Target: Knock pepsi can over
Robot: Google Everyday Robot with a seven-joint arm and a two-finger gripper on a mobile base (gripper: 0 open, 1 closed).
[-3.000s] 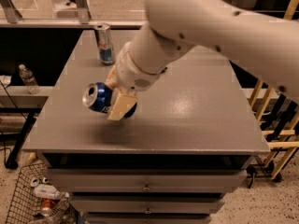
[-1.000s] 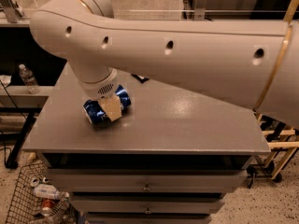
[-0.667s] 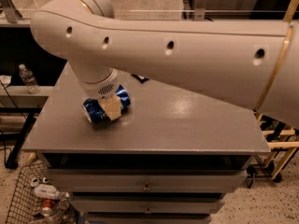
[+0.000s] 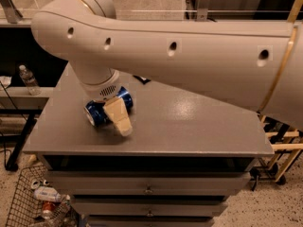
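The pepsi can [image 4: 98, 111], dark blue with a silver end, lies on its side on the grey table [image 4: 189, 126] near the front left. My gripper [image 4: 119, 119] hangs from the big white arm [image 4: 180, 46] right over the can. One beige finger [image 4: 118, 118] slants across the front of the can with its tip near the tabletop, a little off the can's side. The other finger is hidden behind the can. The gripper looks open around the can.
A water bottle [image 4: 28, 79] stands on a low shelf to the left. A wire basket [image 4: 33, 202] with litter sits on the floor at the front left. A wooden rack [image 4: 284, 145] stands on the right. The arm hides the back of the table.
The can has stayed lying in the same spot. The beige finger has moved off the can toward the table's front edge, and the arm has shifted slightly.
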